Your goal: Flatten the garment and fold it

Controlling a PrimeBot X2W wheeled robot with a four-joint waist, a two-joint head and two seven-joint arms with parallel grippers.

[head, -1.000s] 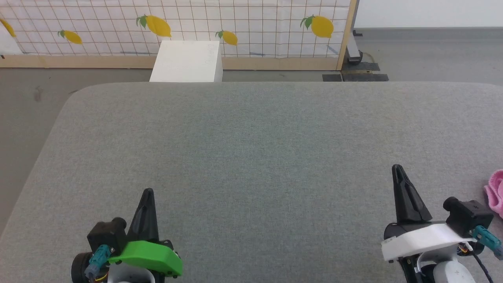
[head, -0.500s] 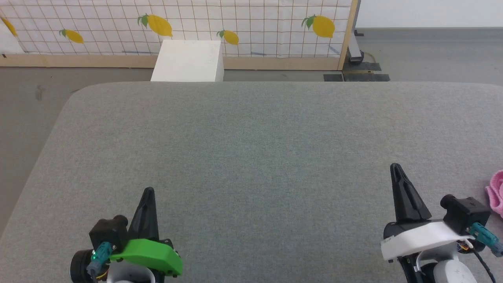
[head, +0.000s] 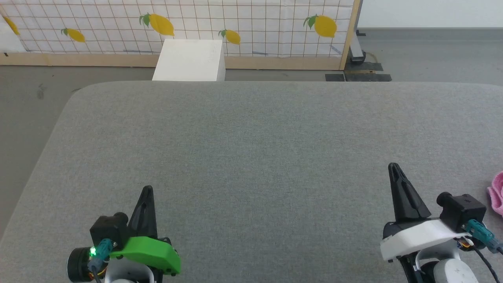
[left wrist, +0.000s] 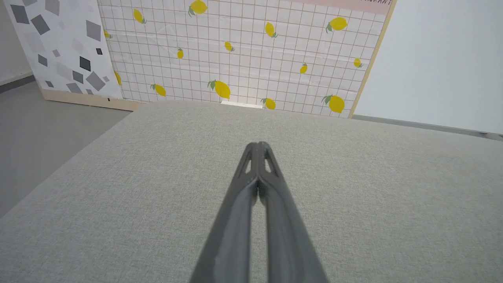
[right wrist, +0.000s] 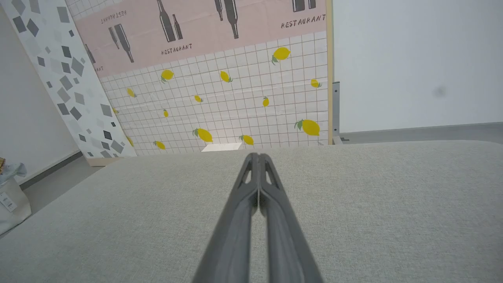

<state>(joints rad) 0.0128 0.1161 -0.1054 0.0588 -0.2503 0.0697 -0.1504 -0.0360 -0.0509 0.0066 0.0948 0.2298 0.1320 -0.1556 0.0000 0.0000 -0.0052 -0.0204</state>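
Garment [head: 497, 192]: a small bunched edge of pink fabric at the far right border of the head view, lying on a grey cloth-covered table [head: 251, 129]. Most of it is cut off by the frame, so its shape and lie cannot be told.

From left to right: bare grey floor [head: 27, 102] runs beside the table's rounded left corner. At the lower left sits the left gripper [head: 147, 188], with a green housing and its two dark fingers pointing up the view. The left wrist view shows its tips pressed together with nothing between them [left wrist: 258, 144]. Beyond the table's far edge, left of centre, stands a white box [head: 190, 59] against a lemon-print panel [head: 255, 23]. The wide middle of the table has nothing on it, which would give room to spread the fabric out.

At the lower right is the right gripper [head: 391, 166], with a white housing. Its fingers are likewise closed tip to tip and hold nothing, as the right wrist view confirms [right wrist: 255, 155]. The garment lies just beyond it to the right, apart from its fingers.

Both grippers hang over the near edge in matching poses, which reads as a resting stance. No flattening or folding appears to have begun. The right arm is the nearer one for a first reach, and it would have to open before grasping.
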